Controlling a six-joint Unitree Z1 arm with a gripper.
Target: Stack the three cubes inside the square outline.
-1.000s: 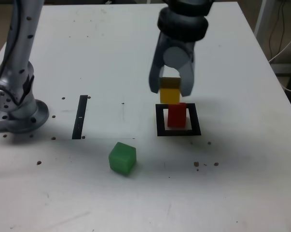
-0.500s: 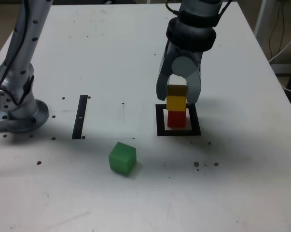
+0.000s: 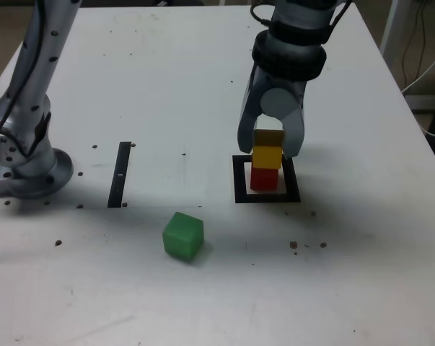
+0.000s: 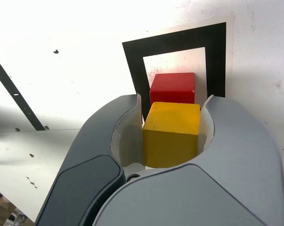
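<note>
The red cube (image 3: pixel 265 178) sits inside the black square outline (image 3: pixel 267 195) on the white table. Directly over it is the yellow cube (image 3: pixel 267 156), resting on or just above the red one; I cannot tell if they touch. My gripper (image 3: pixel 269 146) is shut on the yellow cube, a grey jaw on each side. In the wrist view the yellow cube (image 4: pixel 172 134) is clamped between the pads of my gripper (image 4: pixel 172 120), with the red cube (image 4: pixel 173 88) and the square outline (image 4: pixel 134 61) beyond it. The green cube (image 3: pixel 182 236) lies alone toward the front, to the exterior view's left of the outline.
A narrow black strip (image 3: pixel 120 174) lies on the table at the exterior view's left of the outline. The arm's grey base (image 3: pixel 22 162) stands at the far left edge. Small dark specks dot the table (image 3: pixel 361 274). Cables hang off the right side.
The gripper has come down with the yellow cube and shifted slightly right, from above and behind the red cube to directly on top of it.
</note>
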